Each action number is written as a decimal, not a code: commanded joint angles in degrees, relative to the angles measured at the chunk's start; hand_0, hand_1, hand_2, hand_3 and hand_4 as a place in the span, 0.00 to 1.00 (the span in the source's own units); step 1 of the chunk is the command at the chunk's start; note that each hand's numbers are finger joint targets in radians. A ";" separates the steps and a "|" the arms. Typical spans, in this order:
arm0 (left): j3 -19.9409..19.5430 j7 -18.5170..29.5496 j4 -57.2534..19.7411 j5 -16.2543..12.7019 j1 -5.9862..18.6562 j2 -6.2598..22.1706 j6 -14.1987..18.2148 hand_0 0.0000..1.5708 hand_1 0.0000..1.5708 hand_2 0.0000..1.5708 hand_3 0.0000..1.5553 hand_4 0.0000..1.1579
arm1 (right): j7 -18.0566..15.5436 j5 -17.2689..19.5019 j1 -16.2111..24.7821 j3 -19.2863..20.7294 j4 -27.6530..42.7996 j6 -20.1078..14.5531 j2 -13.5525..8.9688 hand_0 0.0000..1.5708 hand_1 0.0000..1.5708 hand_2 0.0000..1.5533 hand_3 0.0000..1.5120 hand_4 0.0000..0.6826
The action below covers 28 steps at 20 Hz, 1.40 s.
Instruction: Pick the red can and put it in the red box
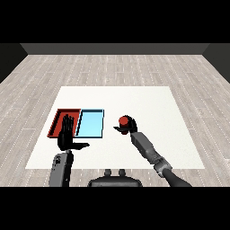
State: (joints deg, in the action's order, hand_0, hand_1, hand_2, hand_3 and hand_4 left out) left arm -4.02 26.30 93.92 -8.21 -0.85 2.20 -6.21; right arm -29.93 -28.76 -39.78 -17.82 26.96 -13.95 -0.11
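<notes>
Head view shows the right hand (129, 126) curled round the small red cylindrical can (123, 120), holding it at about three o'clock of the light blue shallow tray (90, 124), near it but apart. Whether the can rests on the bench or is lifted just clear of it cannot be told. The left hand (67, 134) has nothing in it, fingers straight and thumb spread, and hangs over the near edge of the red shallow tray (57, 119), which lies touching the blue one at its nine o'clock side.

The risk, as I judge it, is in the crossing: the can must travel towards nine o'clock over the blue tray, and a low carry could catch that tray's rim or end in the wrong tray. The left hand also sits in the way of the drop and could be struck.

The white flat bench (134, 96) is a plain rectangle, standing on a pale grey plank floor (112, 67) with a dark wall (112, 48) at twelve o'clock.
</notes>
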 commanded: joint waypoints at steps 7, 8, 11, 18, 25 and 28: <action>0.87 0.14 -1.32 0.71 0.10 -0.83 0.62 0.00 0.00 0.00 0.00 0.00 | 2.68 -2.07 -1.90 -5.51 -2.26 -3.73 0.10 0.99 0.99 0.95 0.93 0.81; 1.34 1.67 -2.31 2.07 0.71 -1.40 1.60 0.00 0.00 0.00 0.00 0.00 | 4.55 2.76 -1.74 -0.24 1.37 -3.67 0.10 0.99 0.99 0.95 0.93 0.82; -0.33 -0.88 0.56 -0.44 0.72 0.36 0.24 0.00 0.00 0.00 0.00 0.00 | 3.57 4.38 -0.12 0.11 5.19 -5.49 -0.12 0.97 0.97 0.95 0.93 0.85; 5.52 0.53 1.67 1.30 -2.82 -2.10 2.49 0.00 0.00 0.00 0.00 0.00 | 6.89 5.82 0.85 0.91 17.18 -7.56 -2.10 0.98 0.98 0.94 0.91 0.85; 4.65 -3.48 5.75 2.29 -2.49 0.24 -0.10 0.00 0.00 0.00 0.00 0.00 | 6.92 8.68 6.56 1.99 28.87 -6.96 -3.47 0.98 0.98 0.95 0.92 0.90; 4.26 -6.77 4.46 -0.38 1.56 0.44 -1.38 0.00 0.00 0.00 0.00 0.00 | 8.31 9.91 12.29 0.35 41.53 -8.23 -7.42 0.96 0.96 0.95 0.93 0.94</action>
State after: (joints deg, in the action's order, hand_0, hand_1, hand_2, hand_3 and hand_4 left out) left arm -0.13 23.11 96.69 -6.20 -0.54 1.74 -5.40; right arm -21.84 -19.84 -31.52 -17.04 58.34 -21.35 -4.94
